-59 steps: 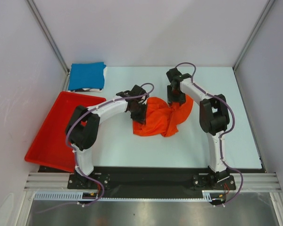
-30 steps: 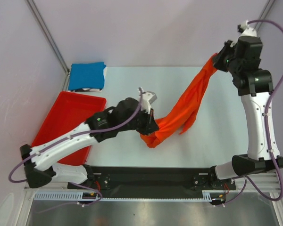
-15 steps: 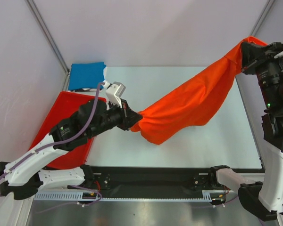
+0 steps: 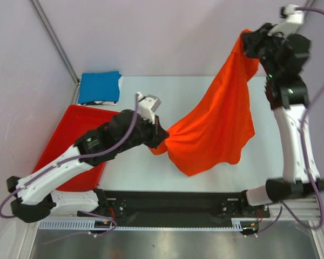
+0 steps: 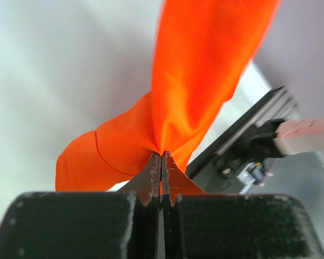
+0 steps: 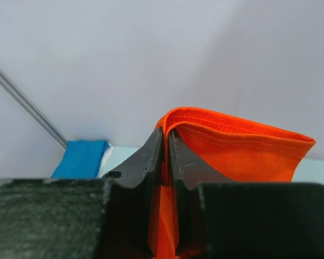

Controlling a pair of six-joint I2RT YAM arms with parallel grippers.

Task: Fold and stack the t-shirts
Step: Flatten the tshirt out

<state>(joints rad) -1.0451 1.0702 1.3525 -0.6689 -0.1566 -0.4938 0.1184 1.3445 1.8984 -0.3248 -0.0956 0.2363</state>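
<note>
Right claw [image 4: 248, 43] back inward, like left claw [image 4: 162, 137] clenched on orange t-shirt [image 4: 218, 124]

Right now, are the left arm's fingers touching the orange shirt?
Touching. The left wrist view shows the fingers pinched shut on a bunch of the orange shirt right at their tips.

Orange t-shirt [image 4: 216, 129]: matt fine-weave cloth. Blue t-shirt [image 4: 100, 86]: matt cloth. Red tray [image 4: 67, 129]: glossy plastic. Table [image 4: 151, 91]: smooth, matt.

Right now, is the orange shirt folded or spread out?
Spread out: the orange t-shirt hangs unfolded between the left gripper and the right gripper.
</note>
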